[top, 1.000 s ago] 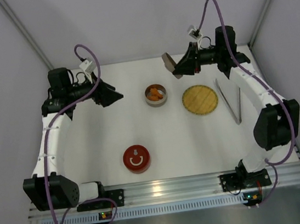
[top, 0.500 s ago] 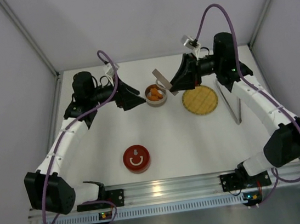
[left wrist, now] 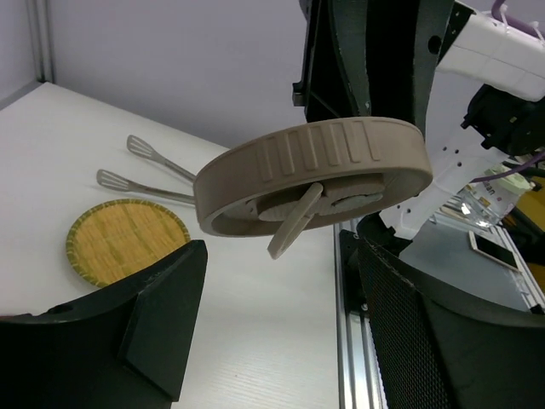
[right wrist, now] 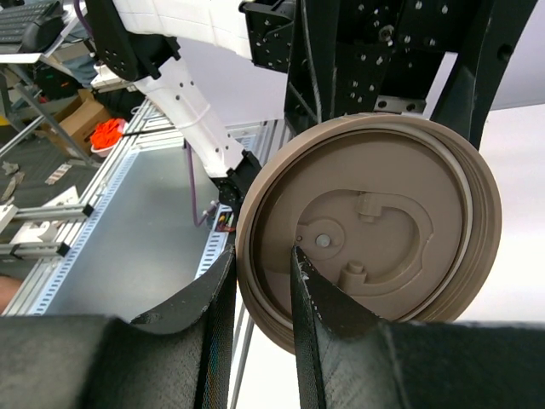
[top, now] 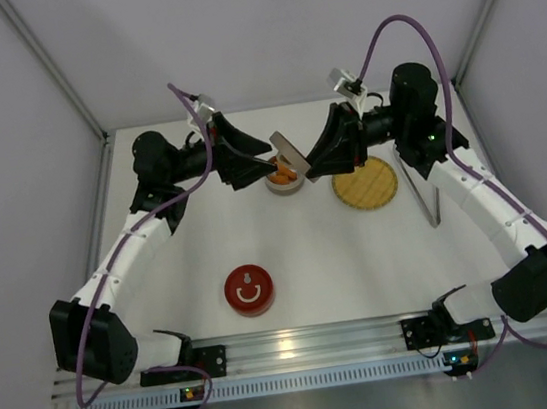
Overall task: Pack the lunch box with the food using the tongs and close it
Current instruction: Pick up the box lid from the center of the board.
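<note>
Lid [right wrist: 383,239]: round, tan, tilted on edge, up in the air over the lunch box [top: 286,185].
Right gripper [right wrist: 260,281]: fingers pinched on the lid's rim, one inside it, one outside.
Left gripper [left wrist: 281,332]: fingers spread wide, facing the lid from the other side, not touching it.
Food [top: 283,174]: orange pieces inside the lunch box, mid-table.
Tongs [top: 424,195]: flat on the table [top: 341,256], just right of the yellow woven plate [top: 365,184], no gripper on them.
Red disc [top: 248,289]: near the front edge, well apart from the rest.
</note>
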You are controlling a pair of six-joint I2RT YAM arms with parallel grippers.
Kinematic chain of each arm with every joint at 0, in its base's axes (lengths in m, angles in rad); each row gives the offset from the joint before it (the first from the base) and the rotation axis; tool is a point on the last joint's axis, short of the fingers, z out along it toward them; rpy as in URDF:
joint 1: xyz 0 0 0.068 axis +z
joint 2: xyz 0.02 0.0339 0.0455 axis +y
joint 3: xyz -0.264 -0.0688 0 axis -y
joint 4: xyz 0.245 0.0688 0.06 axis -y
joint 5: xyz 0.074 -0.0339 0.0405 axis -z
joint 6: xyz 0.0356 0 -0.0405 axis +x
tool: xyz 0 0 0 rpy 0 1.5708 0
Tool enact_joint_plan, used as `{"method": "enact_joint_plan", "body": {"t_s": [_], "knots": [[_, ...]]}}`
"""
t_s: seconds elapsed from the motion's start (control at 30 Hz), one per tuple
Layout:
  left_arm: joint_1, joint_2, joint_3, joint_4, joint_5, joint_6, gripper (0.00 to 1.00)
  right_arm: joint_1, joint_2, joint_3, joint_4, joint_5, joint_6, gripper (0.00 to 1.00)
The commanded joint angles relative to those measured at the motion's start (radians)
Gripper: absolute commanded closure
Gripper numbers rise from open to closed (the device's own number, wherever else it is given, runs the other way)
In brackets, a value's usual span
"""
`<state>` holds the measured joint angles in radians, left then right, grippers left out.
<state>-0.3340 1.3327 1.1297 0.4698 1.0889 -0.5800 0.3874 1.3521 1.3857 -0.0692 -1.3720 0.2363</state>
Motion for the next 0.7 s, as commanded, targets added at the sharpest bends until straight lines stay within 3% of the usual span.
{"method": "enact_joint_plan", "body": {"t_s": [0.0,0.27,0.43,0.67], "knots": [[-0.030,0.013,0.024,0.144,0.034,-0.041,0.23,0.025,-0.028,0.042,0.072,0.007,-0.022,1.00],[-0.066,0.017,0.010,0.205,0.046,-0.083,0.26,0.042,-0.030,0.053,0.072,0.019,-0.018,1.00],[-0.080,0.020,0.013,0.236,0.039,-0.127,0.46,0.047,-0.027,0.058,0.072,0.034,-0.022,1.00],[-0.085,0.016,-0.011,0.199,0.011,-0.122,0.58,0.047,-0.025,0.073,0.072,0.050,-0.009,1.00]]}}
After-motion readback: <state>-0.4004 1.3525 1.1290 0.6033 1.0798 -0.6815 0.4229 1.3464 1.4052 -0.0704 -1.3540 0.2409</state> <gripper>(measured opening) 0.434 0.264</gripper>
